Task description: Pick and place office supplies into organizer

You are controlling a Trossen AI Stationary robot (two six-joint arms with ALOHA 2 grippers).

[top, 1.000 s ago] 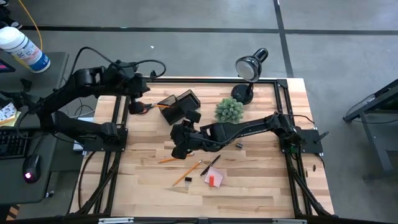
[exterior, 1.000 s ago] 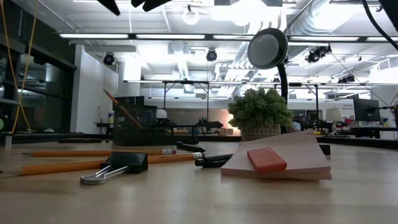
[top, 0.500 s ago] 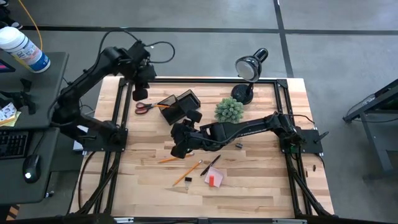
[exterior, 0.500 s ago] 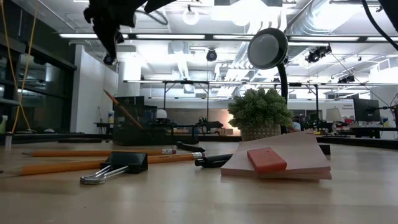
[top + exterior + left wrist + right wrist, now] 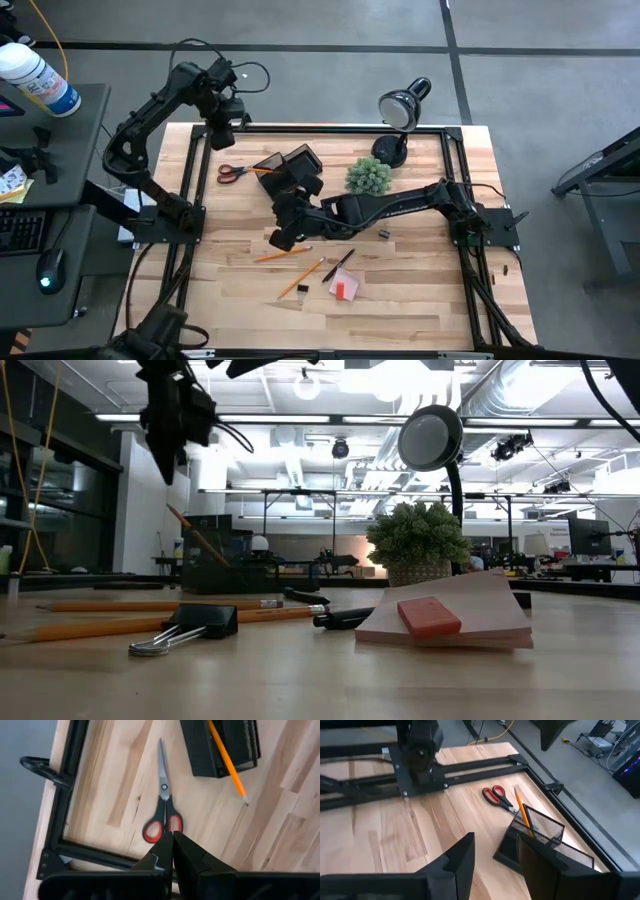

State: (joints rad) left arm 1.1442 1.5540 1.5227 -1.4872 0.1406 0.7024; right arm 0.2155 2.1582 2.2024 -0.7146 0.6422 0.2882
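The red-and-black-handled scissors [image 5: 235, 172] [image 5: 164, 807] lie flat near the table's far left corner. Beside them the dark mesh organizer [image 5: 295, 168] [image 5: 536, 840] stands on the table, with a pencil [image 5: 227, 765] leaning out of it. My left gripper [image 5: 222, 132] [image 5: 173, 837] is shut and empty, high above the scissors' handles. My right gripper [image 5: 285, 228] [image 5: 495, 847] is open and empty, just on the near side of the organizer. Two pencils [image 5: 275, 257] [image 5: 300, 278], a black pen [image 5: 340, 265], a binder clip [image 5: 190, 630] and the pink sticky-note pad [image 5: 345, 288] lie toward the near edge.
A green spiky plant [image 5: 368, 177] and a black desk lamp [image 5: 400, 110] stand to the right of the organizer at the far edge. A second small clip [image 5: 383, 234] lies under my right arm. The black frame rail [image 5: 75, 775] runs along the table's left edge. Bare wood shows at near left.
My left gripper has come down from higher up, still well above the scissors, drifting toward the far edge. The scissors stay flat where they were. My right gripper has barely moved.
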